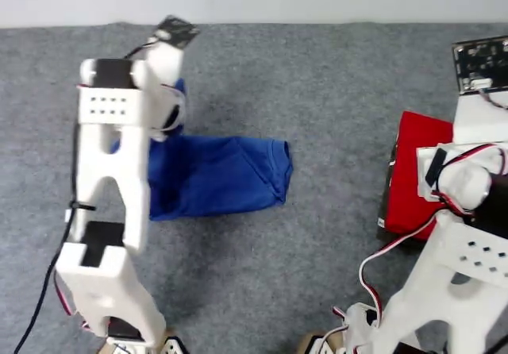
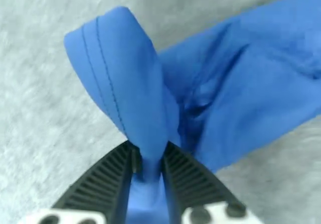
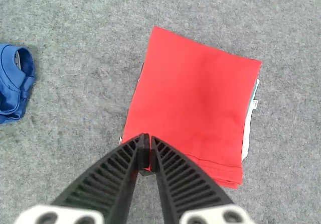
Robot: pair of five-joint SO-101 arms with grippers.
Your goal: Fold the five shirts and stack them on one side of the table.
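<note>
**Blue shirt partly lifted, red shirt topping the pile**

The blue shirt (image 1: 214, 175) is lying left of centre on the tabletop (image 1: 333, 84), bunched into a wrinkled band that is running left to right, with an open, hemmed end facing right. Its left end is rising off the surface, and a fold with a stitched hem is sitting pinched between the closed fingers of the left hand (image 2: 149, 151). The red shirt (image 3: 195, 108) is lying flat at the right side, folded into a neat rectangle. It is resting on top of a stack (image 3: 249, 126) whose white, teal and dark edges are peeking out beneath it. The two shirts are lying well apart.

White arms (image 1: 111, 187), black ribbed jaws
</note>
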